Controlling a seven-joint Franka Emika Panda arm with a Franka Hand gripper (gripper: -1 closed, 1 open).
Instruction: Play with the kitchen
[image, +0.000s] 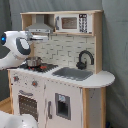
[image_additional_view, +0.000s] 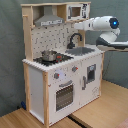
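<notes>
The kitchen (image: 60, 95) (image_additional_view: 60, 80) is a white and light-wood toy with an oven door, knobs, a grey sink (image: 75, 73) (image_additional_view: 81, 50), a black faucet (image: 85, 59) (image_additional_view: 75, 39), a range hood (image: 39, 22) (image_additional_view: 47, 20) and a small microwave (image: 72, 22) (image_additional_view: 76, 11). A small metal pot (image: 33, 62) (image_additional_view: 48, 55) stands on the stovetop. My gripper (image: 46, 36) (image_additional_view: 75, 24) hangs high over the counter, just below the hood and microwave shelf, well out in front of the tiled back wall. It touches nothing that I can see.
My white arm comes in from the first exterior view's left and from the second exterior view's right. Grey curtain hangs behind the kitchen. A wooden floor (image_additional_view: 100, 105) lies in front, with a seam between boards.
</notes>
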